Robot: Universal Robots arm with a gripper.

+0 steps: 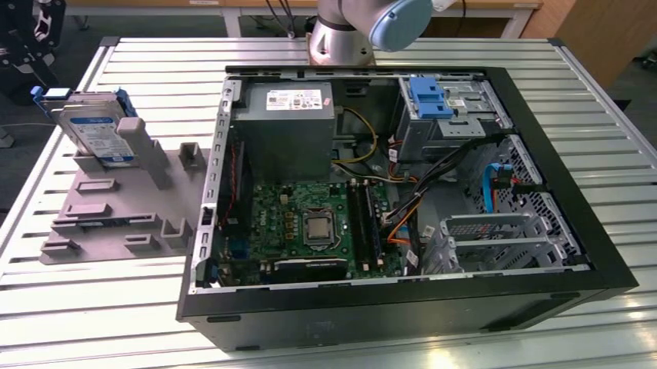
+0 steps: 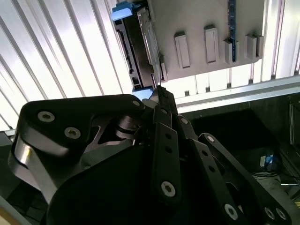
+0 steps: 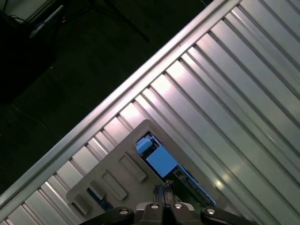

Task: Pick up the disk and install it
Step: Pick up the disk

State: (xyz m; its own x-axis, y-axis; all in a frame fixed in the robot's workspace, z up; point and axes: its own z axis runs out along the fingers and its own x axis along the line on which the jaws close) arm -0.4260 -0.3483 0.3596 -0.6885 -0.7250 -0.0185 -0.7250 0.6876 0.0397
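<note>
A table [image 1: 154, 61] of long metal slats carries everything. In the exterior view a wooden desk [image 1: 257, 6] stands beyond its far edge, and the first wrist view looks past the table's rim to a dark floor [image 3: 56, 70] with cables [image 3: 44, 23] lying on it.

The exterior view takes in an open computer case [image 1: 390, 311] lying on its side in the middle of the table. Inside it are a grey box [image 1: 282, 131], a green circuit board [image 1: 308, 223] and a blue bracket [image 1: 426, 96] in a bay at the far corner. The arm [image 1: 355, 27] rises behind the case. To the exterior view's left of the case sits a grey holder [image 1: 123, 207], and the disk [image 1: 92, 131] stands in it on edge, leaning back, label facing out.

The wrist views look down on the holder from above. In the second wrist view the disk appears edge-on with its blue rail [image 2: 124, 9] at one end, and the gripper [image 2: 159, 91] hangs just over the disk's near end. Its black fingers [image 2: 164, 140] are pressed together with nothing between them. Whether the tip touches the disk I cannot tell. The first wrist view shows the same closed tip above the holder, next to the blue rail
</note>
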